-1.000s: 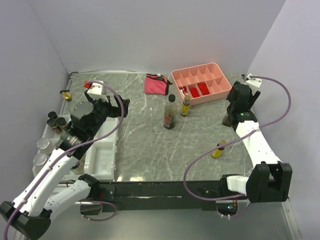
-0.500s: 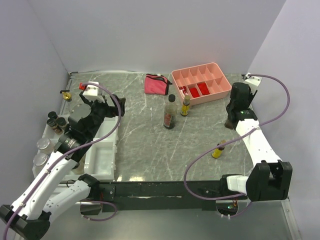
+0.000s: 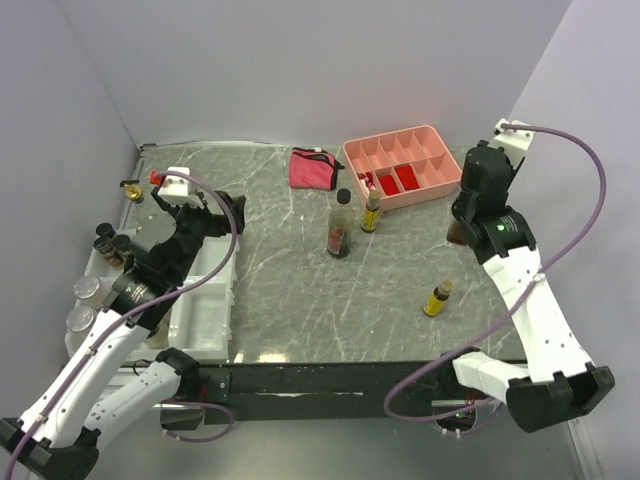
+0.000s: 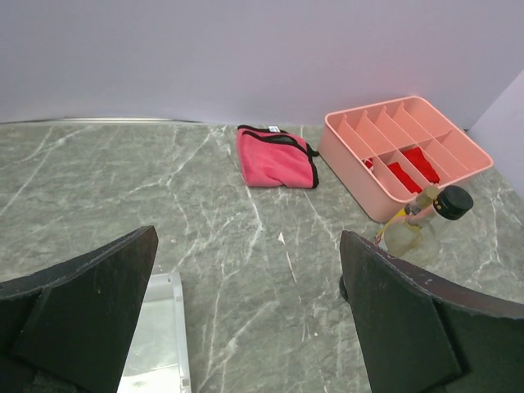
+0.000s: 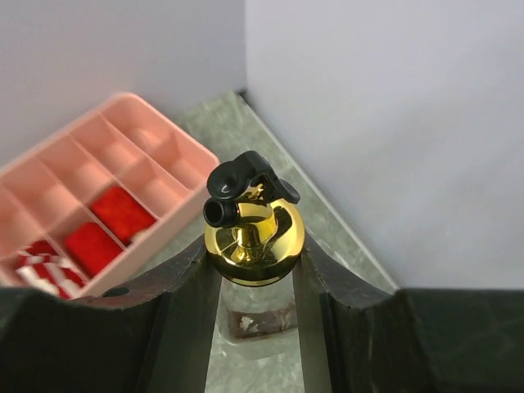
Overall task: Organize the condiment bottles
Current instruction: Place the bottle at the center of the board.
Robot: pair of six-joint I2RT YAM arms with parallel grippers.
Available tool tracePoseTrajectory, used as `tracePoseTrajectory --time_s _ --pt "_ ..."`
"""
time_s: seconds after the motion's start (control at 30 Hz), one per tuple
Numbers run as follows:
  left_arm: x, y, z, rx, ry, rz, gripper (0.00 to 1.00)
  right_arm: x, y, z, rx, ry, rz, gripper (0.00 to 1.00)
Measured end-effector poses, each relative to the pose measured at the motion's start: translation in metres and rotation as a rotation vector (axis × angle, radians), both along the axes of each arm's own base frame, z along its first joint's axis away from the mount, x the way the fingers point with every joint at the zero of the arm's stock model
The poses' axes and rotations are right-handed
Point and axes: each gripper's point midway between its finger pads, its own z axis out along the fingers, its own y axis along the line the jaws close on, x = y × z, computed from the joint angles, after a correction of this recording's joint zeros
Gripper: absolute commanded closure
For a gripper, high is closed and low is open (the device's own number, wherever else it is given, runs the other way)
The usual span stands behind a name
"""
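Marble table (image 3: 300, 290); right end effector (image 5: 255, 255) grips half-hidden gold-topped bottle (image 5: 254, 233); left end effector (image 4: 246, 250) agape

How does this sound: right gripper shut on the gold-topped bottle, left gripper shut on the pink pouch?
Not quite. The left wrist view shows the left gripper open and empty, with the pink pouch lying on the table ahead of it. The right gripper is indeed shut on the gold-topped bottle.
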Motion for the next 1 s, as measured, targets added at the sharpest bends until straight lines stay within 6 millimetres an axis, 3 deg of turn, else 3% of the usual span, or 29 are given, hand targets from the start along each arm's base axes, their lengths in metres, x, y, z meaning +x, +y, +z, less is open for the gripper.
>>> tracePoseTrajectory --time_s 0.33,0.53,0.8,1.0 --pt "-0.005 0.007 0.008 -0.002 -0.031 0.017 0.01 -0.014 0.082 0.107 -0.042 -0.17 0.259 1.0" --pt "-0.006 0.011 0.012 -0.008 -0.052 0.037 0.01 -0.025 0.152 0.158 -0.12 -0.234 0.416 1.0" --pt "-0.01 0.018 0.016 -0.001 -0.071 0.058 0.01 -0.047 0.233 0.19 -0.184 -0.291 0.609 1.0" --pt "-0.016 0.028 0.024 -0.021 -0.106 0.091 0.01 -0.061 0.284 0.197 -0.145 -0.341 0.766 1.0"
